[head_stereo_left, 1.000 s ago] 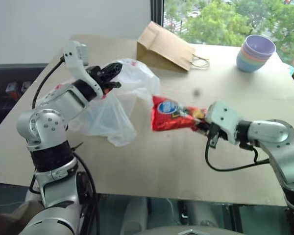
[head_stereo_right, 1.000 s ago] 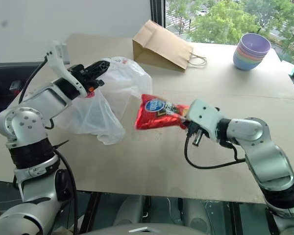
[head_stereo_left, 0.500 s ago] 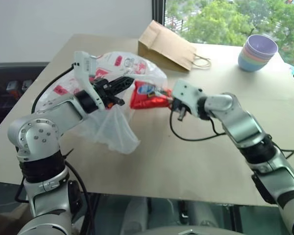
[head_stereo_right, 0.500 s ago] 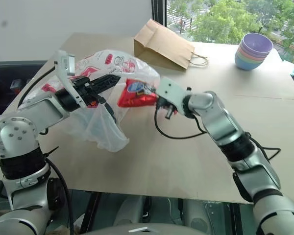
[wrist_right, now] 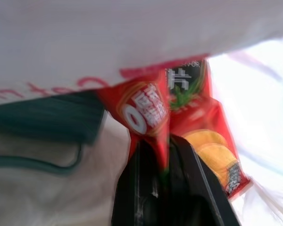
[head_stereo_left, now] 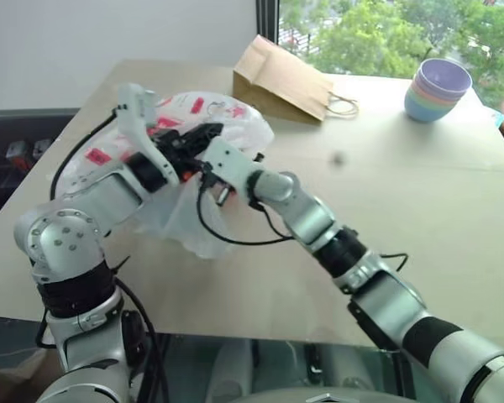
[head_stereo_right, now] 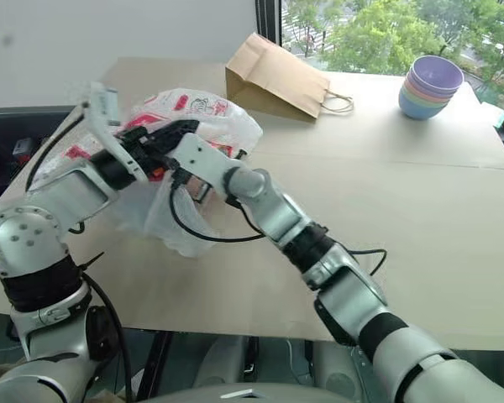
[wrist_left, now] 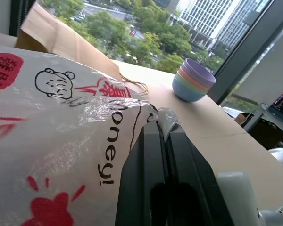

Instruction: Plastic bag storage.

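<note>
Snack packet inside the held bag

Left claw point(wrist_left: 166, 141) clenches the plastic bag point(head_stereo_left: 197, 113) rim; right claw point(wrist_right: 161, 155), at the bag's 3 o'clock, grips a red snack packet point(wrist_right: 179, 113) inside.

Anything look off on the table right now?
Only the paper bag: it lies tipped on its side near the window. The plastic bag is crumpled but being held up by the left gripper. The bowls are stacked neatly; no spills.
</note>
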